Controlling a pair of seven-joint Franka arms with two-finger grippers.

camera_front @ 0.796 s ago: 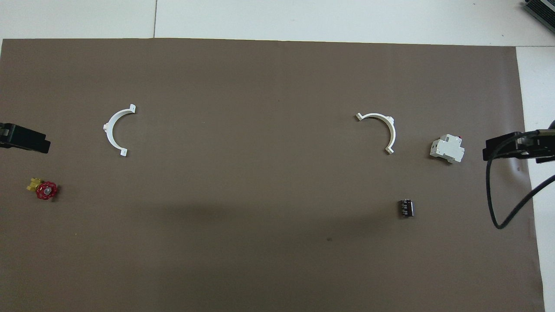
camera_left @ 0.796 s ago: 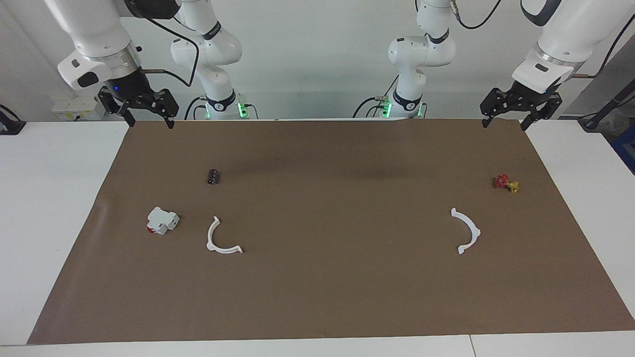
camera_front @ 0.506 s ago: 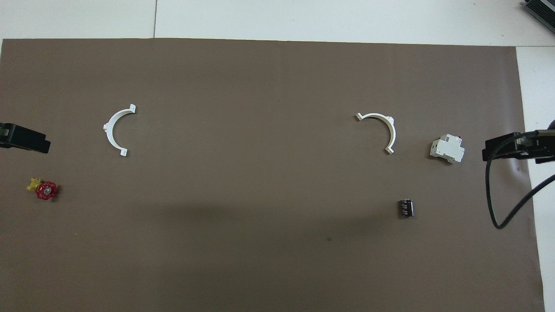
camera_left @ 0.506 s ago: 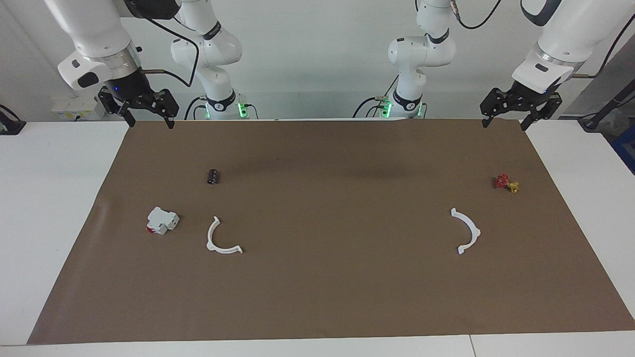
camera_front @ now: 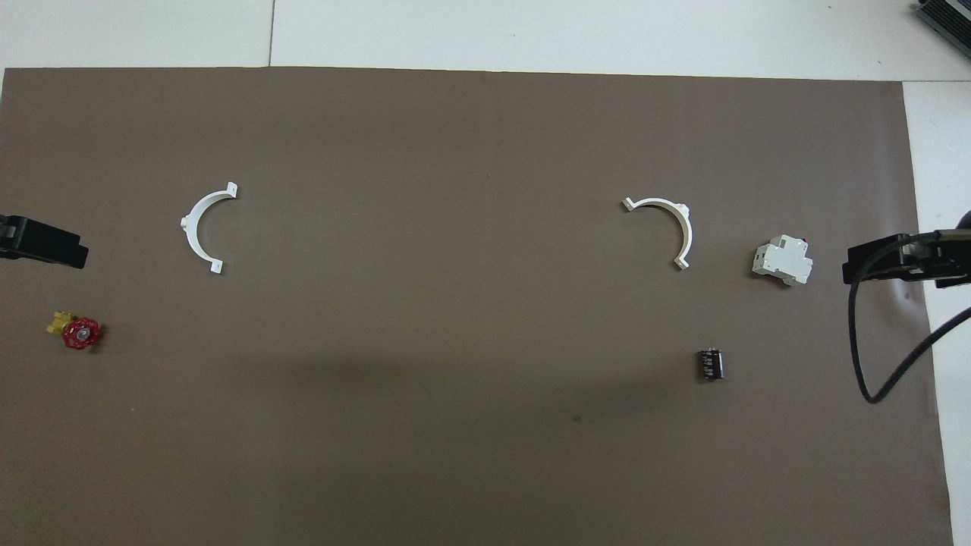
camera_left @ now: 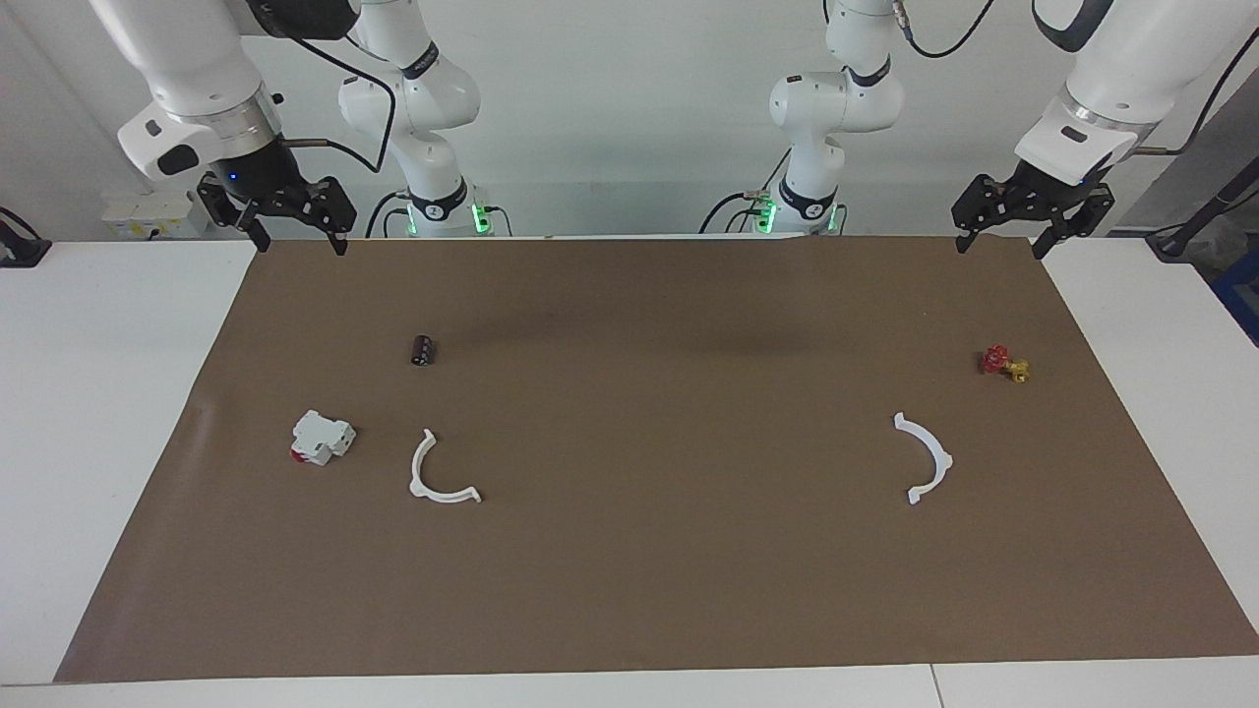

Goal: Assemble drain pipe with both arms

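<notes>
Neither half of the drain pipe is joined yet: both white arcs lie flat on the brown-covered table, well apart. The right gripper hangs with its jaws spread and empty at the table's edge by the robots; its arc lies well apart from those jaws, beside the white box with a red end, with a small dark cylinder between. The left gripper, jaws likewise spread and empty, hangs well apart from its arc, with the red-and-yellow valve in between. The likely trouble: thin flat arcs may slide under closing jaws, or the right gripper may bump the box.
</notes>
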